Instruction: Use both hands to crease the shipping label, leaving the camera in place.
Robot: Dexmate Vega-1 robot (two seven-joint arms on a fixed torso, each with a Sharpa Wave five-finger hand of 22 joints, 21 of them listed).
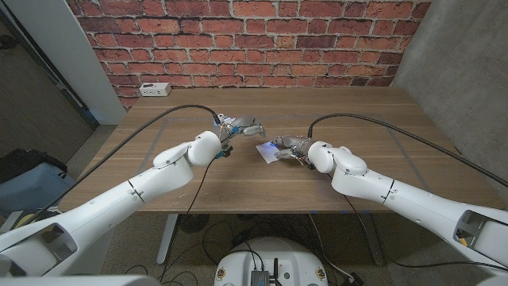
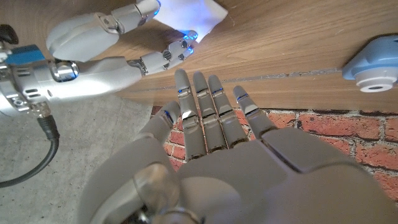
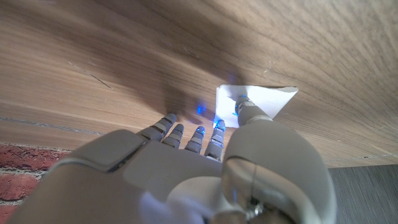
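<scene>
Pinning the small white paper shipping label against the wooden surface, the right hand presses fingers on it for creasing, while the left hand hovers with empty fingers spread.

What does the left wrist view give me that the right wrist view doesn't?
Left wrist view: the blue-and-white camera on the table, off to one side of the label, the left hand with fingers straight and apart, holding nothing, and the right hand seen from outside, fingertips on the label. Right wrist view: the label's folded, wedge-like outline, with the right hand's thumb lying on it and the other fingertips on the wood beside it. Both share the white label, the right hand touching it, and the wooden table.
</scene>
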